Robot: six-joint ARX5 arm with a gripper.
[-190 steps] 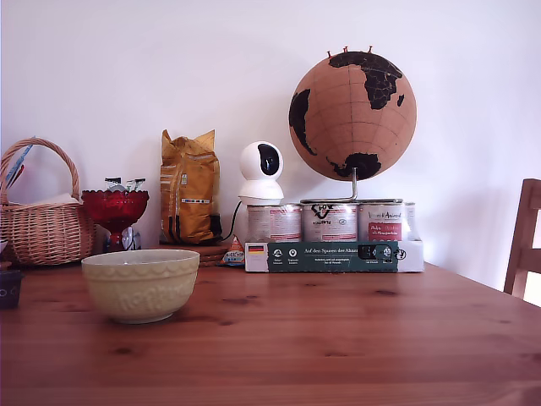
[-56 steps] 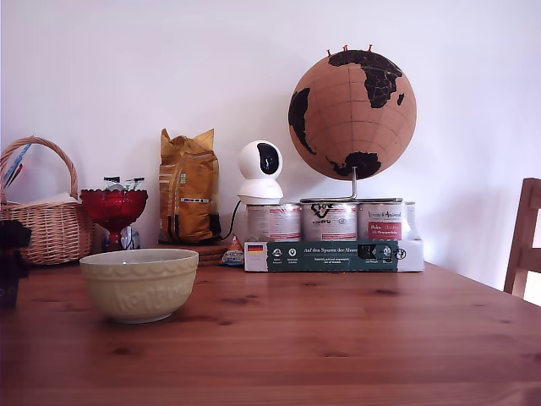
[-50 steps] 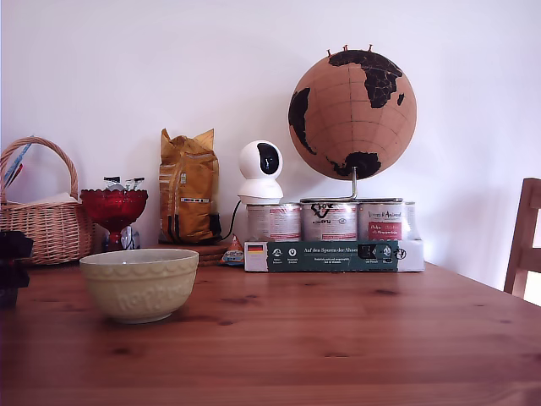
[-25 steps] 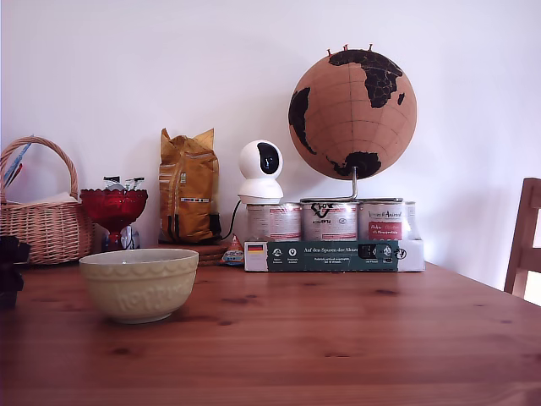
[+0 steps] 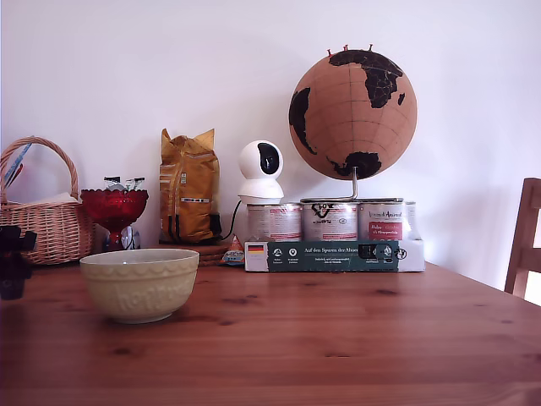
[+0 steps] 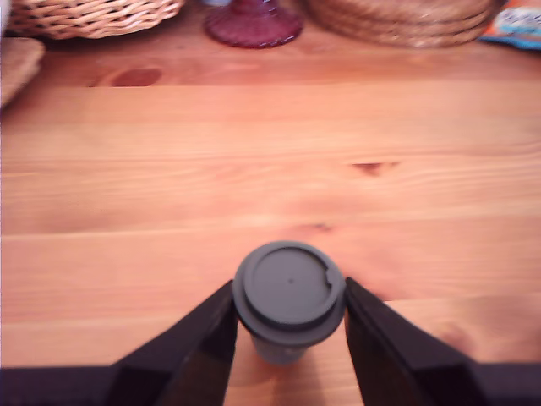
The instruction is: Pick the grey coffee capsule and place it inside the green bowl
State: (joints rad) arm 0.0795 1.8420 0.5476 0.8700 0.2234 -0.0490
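Table [image 5: 338, 330]: wooden, carrying everything; its far edge runs along the wall.
Globe [image 5: 352, 116]: on its stand above the cans at the far edge, unmoved from the earlier pictures.
Basket [image 5: 38, 222]: wicker, at the far edge toward the exterior view's left, unchanged.
Green bowl [image 5: 139, 284]: upright on the table toward the exterior view's left, nearer the front edge than the basket; same place as before.
Tool [image 6: 290, 317]: at the exterior view's left edge [image 5: 12, 260], higher than half a second ago; its two dark fingers [image 6: 199, 338] are closed on the capsule's sides.
Grey coffee capsule [image 6: 289, 298]: held between the fingers just under its flat rim, over bare table, well apart from the bowl.
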